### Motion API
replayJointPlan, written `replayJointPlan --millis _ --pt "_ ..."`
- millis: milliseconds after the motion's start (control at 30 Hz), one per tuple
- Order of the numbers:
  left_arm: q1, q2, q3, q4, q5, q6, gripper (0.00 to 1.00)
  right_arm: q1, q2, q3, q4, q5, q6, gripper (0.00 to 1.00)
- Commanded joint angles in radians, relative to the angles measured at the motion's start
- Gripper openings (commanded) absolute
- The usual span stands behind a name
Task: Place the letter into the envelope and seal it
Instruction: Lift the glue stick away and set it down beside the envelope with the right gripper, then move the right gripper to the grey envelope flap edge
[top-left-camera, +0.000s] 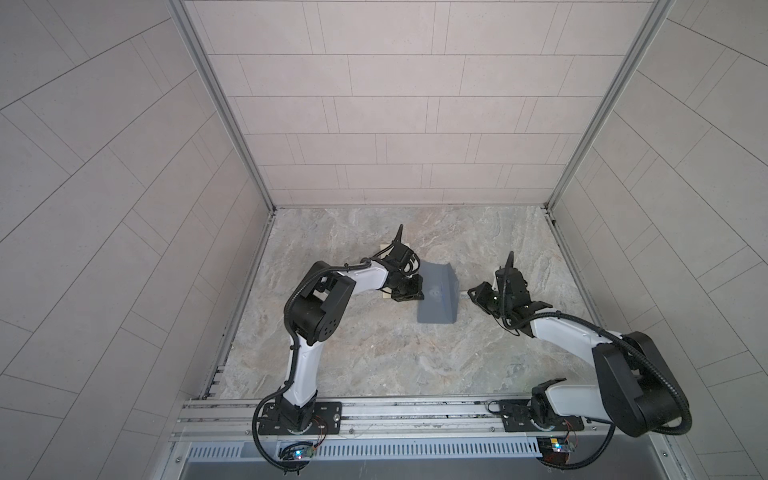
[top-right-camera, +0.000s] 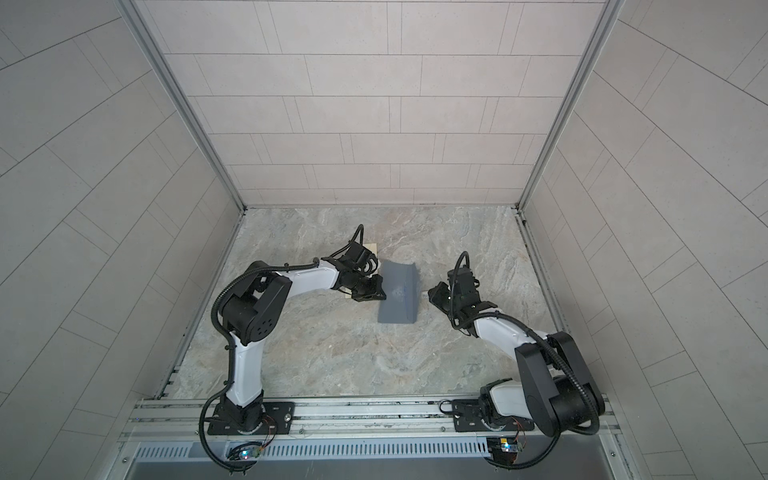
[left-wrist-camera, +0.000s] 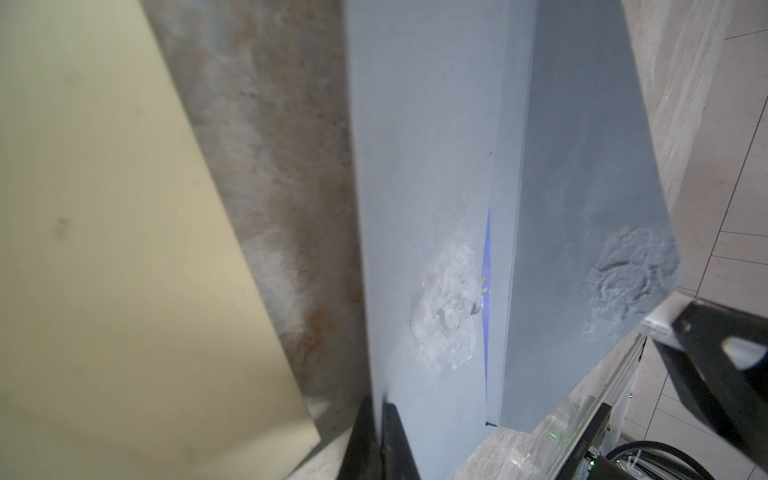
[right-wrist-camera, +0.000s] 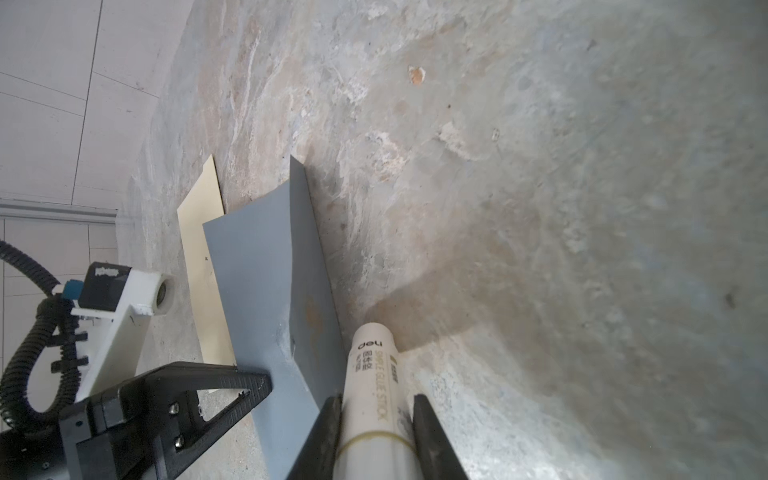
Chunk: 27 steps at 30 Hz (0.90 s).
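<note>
The left gripper (left-wrist-camera: 379, 415) is clamped on one edge of the grey envelope (top-left-camera: 436, 301), whose flap (right-wrist-camera: 309, 270) stands raised. The right gripper (right-wrist-camera: 376, 399) grips a white glue stick (right-wrist-camera: 372, 365), tip just beside that flap. The cream paper (right-wrist-camera: 203, 257) lies outside, beside the envelope's clamped edge. Gluing now would likely seal the purple letter inside, and a hard push could buckle the flap.

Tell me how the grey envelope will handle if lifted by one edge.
Probably floppy: the grey envelope is thin and its raised flap curves. Likely light, so a push may slide it across the smooth table. The scuffed patch hints its surface tears easily.
</note>
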<state>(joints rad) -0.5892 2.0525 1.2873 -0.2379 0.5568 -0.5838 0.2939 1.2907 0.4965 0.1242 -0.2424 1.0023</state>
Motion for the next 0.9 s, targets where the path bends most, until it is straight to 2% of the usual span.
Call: replayJointPlan --millis 0,167,200,367,400,467,500,567,600,700,867 --pt "0.003 0.018 0.018 -0.029 -0.018 0.007 0.0 0.08 -0.042 -0.046 -0.056 0.177 0.092 0.33" --pt "0.003 0.024 0.018 -0.03 -0.012 0.007 0.0 0.144 -0.088 -0.057 -0.133 0.229 0.113 0.53" --pt "0.003 0.024 0.018 -0.029 -0.012 0.005 0.0 0.145 -0.09 -0.056 -0.143 0.229 0.114 0.64" --pt "0.003 0.024 0.018 -0.029 -0.011 0.006 0.0 0.144 -0.081 -0.013 -0.184 0.209 0.055 0.66" --pt "0.003 0.024 0.018 -0.029 -0.01 0.005 0.0 0.144 -0.077 -0.002 -0.194 0.209 0.042 0.64" --pt "0.003 0.025 0.019 -0.03 -0.009 0.005 0.0 0.142 -0.069 0.025 -0.208 0.209 0.005 0.54" --pt "0.003 0.026 0.018 -0.029 -0.009 0.006 0.0 0.143 -0.064 0.04 -0.224 0.215 -0.007 0.47" --pt "0.003 0.025 0.018 -0.029 -0.009 0.004 0.0 0.137 -0.036 0.092 -0.284 0.235 -0.027 0.26" --pt "0.003 0.026 0.018 -0.029 -0.01 0.005 0.0 0.132 -0.014 0.115 -0.304 0.23 -0.046 0.22" --pt "0.003 0.024 0.019 -0.03 -0.009 0.004 0.0 0.125 0.086 0.218 -0.349 0.197 -0.116 0.15" --pt "0.003 0.023 0.016 -0.029 -0.011 0.005 0.0 0.124 0.245 0.351 -0.339 0.12 -0.185 0.12"
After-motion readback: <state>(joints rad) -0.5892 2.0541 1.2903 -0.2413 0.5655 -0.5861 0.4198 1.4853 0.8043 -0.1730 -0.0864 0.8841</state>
